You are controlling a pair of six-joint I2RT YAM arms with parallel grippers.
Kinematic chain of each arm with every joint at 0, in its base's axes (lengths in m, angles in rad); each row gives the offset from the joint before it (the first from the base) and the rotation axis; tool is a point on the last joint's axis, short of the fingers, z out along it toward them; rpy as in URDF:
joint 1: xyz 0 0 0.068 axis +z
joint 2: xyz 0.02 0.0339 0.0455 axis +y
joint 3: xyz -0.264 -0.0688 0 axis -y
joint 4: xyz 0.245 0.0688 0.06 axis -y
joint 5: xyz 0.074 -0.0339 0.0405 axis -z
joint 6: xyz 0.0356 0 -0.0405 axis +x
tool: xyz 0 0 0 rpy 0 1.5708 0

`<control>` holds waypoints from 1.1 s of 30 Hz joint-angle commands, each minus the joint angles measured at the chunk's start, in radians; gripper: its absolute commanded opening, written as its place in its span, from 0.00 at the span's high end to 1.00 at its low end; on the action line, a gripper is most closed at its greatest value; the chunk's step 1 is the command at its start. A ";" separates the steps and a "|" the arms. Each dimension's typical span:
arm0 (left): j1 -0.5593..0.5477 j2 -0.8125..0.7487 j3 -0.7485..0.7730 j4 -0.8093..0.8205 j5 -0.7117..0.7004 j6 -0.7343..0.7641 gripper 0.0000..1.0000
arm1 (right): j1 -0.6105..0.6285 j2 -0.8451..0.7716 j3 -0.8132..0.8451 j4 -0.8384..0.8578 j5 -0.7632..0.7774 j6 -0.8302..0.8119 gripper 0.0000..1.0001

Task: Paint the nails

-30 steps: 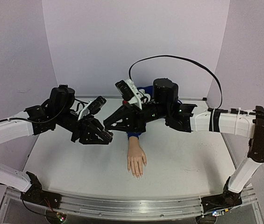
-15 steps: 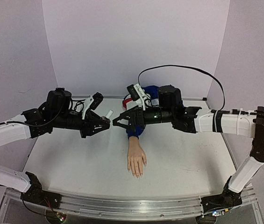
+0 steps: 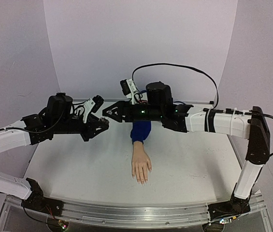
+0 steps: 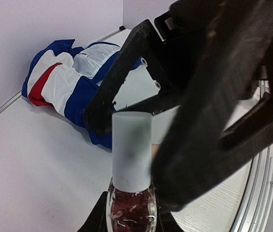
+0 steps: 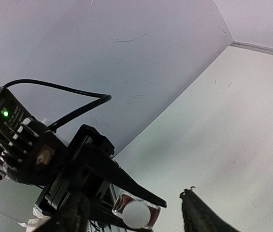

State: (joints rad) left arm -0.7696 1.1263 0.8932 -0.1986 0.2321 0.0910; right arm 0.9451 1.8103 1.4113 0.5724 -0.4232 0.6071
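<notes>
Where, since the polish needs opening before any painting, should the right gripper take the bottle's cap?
Take the white cap by its smooth round side, above the glass bottle, one finger on each opposite side. Come in end-on along its axis, as the right gripper is lined up: the left gripper clamps the glass, leaving only the cap free.

The bottle point(image 4: 130, 212) is cut off at its base in the left wrist view, and the nails point(image 3: 140, 180) are shown too small overhead.

Pale lilac walls point(image 3: 141, 43) around a white tabletop point(image 3: 78, 169), aluminium rail point(image 3: 136, 212) along its near edge.
</notes>
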 commanded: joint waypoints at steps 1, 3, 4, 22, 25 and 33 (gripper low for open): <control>-0.002 -0.029 0.010 0.054 -0.027 0.021 1.00 | 0.014 0.057 0.097 0.036 0.005 0.054 0.48; -0.002 -0.030 0.010 0.054 -0.019 0.021 1.00 | 0.016 0.073 0.116 0.040 0.001 0.062 0.62; -0.002 -0.032 0.009 0.054 -0.017 0.021 1.00 | 0.015 0.077 0.119 0.043 -0.004 0.063 0.69; 0.024 0.003 0.099 0.061 0.861 -0.028 1.00 | 0.025 -0.019 -0.041 0.113 -0.711 -0.271 1.00; 0.068 0.067 0.131 0.059 1.113 -0.080 1.00 | 0.029 -0.051 -0.102 0.115 -0.776 -0.311 1.00; 0.081 0.107 0.147 0.059 1.043 -0.128 1.00 | 0.032 -0.102 -0.156 0.124 -0.683 -0.326 1.00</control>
State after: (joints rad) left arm -0.7189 1.2583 0.9482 -0.2436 1.2373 -0.0147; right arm 0.9661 1.7397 1.2705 0.7162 -1.0374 0.2955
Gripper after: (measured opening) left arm 0.219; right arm 0.151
